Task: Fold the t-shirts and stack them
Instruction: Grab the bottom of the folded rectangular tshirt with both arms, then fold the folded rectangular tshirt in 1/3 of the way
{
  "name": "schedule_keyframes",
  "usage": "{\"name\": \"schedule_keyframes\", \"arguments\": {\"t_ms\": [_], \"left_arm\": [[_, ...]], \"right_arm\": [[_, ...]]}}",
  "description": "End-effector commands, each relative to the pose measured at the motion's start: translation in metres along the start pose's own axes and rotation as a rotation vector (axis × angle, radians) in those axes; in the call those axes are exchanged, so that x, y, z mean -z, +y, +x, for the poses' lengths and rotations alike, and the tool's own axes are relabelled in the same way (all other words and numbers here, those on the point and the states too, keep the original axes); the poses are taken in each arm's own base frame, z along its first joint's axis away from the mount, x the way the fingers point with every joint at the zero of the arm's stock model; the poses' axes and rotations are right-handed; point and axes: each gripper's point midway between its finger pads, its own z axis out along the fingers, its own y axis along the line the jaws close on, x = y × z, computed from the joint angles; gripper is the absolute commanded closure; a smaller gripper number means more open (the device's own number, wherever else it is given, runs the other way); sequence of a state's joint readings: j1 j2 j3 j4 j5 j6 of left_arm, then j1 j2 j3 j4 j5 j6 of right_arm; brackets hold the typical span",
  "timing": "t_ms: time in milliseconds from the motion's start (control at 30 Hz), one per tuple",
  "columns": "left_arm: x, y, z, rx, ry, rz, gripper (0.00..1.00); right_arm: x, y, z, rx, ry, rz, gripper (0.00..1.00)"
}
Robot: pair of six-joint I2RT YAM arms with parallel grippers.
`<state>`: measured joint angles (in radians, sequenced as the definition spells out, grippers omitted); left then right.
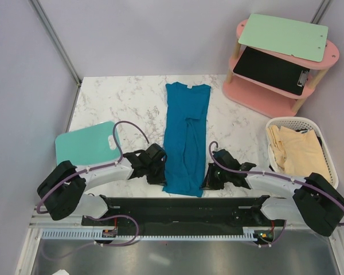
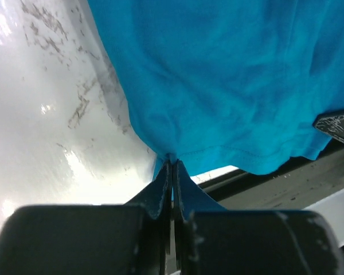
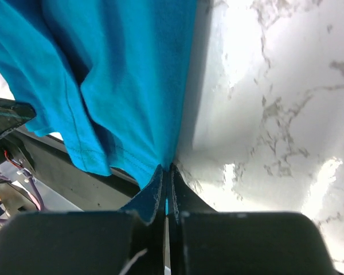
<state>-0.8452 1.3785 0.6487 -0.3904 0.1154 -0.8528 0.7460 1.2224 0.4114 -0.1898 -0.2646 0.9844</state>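
1. The teal t-shirt [image 1: 186,137] lies lengthwise down the centre of the worktop [image 1: 120,97]. Its collar is toward the top of the overhead frame and its hem at the bottom, and a ridge of cloth runs down its middle.
2. The left fingers [image 2: 159,195] are pressed together on the hem's left corner, and the right fingers [image 3: 153,195] on its right corner. Both bites look thin, just a pinch of edge.
3. First risk, I'd say: a corner slips free on the lift and the fold lands crooked.
4. Second risk: the arms rise unevenly or pull apart, and that ridge gets folded in as a crease.
5. Third risk: the hem sits at the worktop's near edge, over the black base rail [image 1: 178,209], so slack cloth could drag or snag there.
6. A mint-green board [image 1: 83,143] lies at centre left, just beside the left arm. An outward sweep could nudge it.
7. At centre right the white basket [image 1: 292,121] holds the cream t-shirts [image 1: 295,149], near the right arm's elbow. The pink shelf [image 1: 275,94] at upper right is well apart from the fold path.
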Motion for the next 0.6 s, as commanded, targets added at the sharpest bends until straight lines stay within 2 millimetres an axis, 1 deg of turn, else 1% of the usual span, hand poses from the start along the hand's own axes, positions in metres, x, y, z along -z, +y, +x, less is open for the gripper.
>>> {"name": "schedule_keyframes", "arguments": {"t_ms": [0, 33, 67, 100, 133, 167, 200, 233, 267, 300, 333, 367, 400, 433, 467, 500, 533, 567], "left_arm": [[0.019, -0.014, 0.001, 0.042, -0.025, 0.059, 0.98], [0.023, -0.016, 0.000, 0.040, -0.028, 0.068, 0.98], [0.027, -0.019, -0.001, 0.039, -0.035, 0.078, 0.98], [0.037, -0.025, -0.006, 0.033, -0.055, 0.093, 0.98], [0.042, -0.028, -0.010, 0.031, -0.070, 0.094, 0.98], [0.047, -0.028, -0.016, 0.021, -0.094, 0.083, 0.98], [0.058, -0.036, -0.025, 0.014, -0.116, 0.083, 0.98], [0.063, -0.039, -0.031, -0.003, -0.136, 0.080, 0.98], [0.069, -0.041, -0.040, -0.010, -0.164, 0.070, 0.98], [0.079, -0.050, -0.050, -0.018, -0.191, 0.077, 0.98], [0.082, -0.052, -0.059, -0.027, -0.209, 0.069, 0.98], [0.085, -0.054, -0.065, -0.031, -0.218, 0.069, 0.98], [0.091, -0.063, -0.076, -0.036, -0.240, 0.086, 0.98], [0.093, -0.060, -0.086, -0.037, -0.255, 0.076, 0.98], [0.089, -0.060, -0.093, -0.035, -0.253, 0.061, 0.98], [0.094, -0.065, -0.104, -0.034, -0.275, 0.071, 0.98], [0.095, -0.062, -0.114, -0.032, -0.286, 0.061, 0.98], [0.095, -0.065, -0.124, -0.033, -0.294, 0.059, 0.98]], "right_arm": [[0.011, -0.002, 0.006, -0.006, -0.007, 0.005, 1.00], [0.013, -0.001, 0.006, 0.002, -0.006, 0.003, 1.00], [0.016, 0.004, 0.003, 0.012, -0.017, -0.007, 1.00], [0.020, 0.009, 0.000, 0.026, -0.030, -0.022, 1.00], [0.024, 0.018, -0.006, 0.038, -0.050, -0.037, 1.00], [0.027, 0.023, -0.011, 0.045, -0.069, -0.050, 1.00], [0.030, 0.028, -0.015, 0.058, -0.086, -0.058, 1.00], [0.035, 0.037, -0.021, 0.068, -0.106, -0.073, 1.00], [0.038, 0.041, -0.028, 0.076, -0.138, -0.072, 1.00], [0.041, 0.044, -0.032, 0.088, -0.156, -0.072, 1.00], [0.047, 0.053, -0.041, 0.100, -0.188, -0.085, 1.00], [0.050, 0.056, -0.049, 0.110, -0.230, -0.076, 1.00], [0.053, 0.057, -0.056, 0.127, -0.258, -0.066, 1.00], [0.060, 0.067, -0.066, 0.143, -0.298, -0.073, 1.00], [0.063, 0.070, -0.073, 0.156, -0.323, -0.063, 1.00], [0.066, 0.068, -0.086, 0.164, -0.379, -0.027, 1.00], [0.074, 0.078, -0.097, 0.196, -0.422, -0.025, 1.00], [0.074, 0.077, -0.106, 0.206, -0.446, 0.010, 1.00]]}}
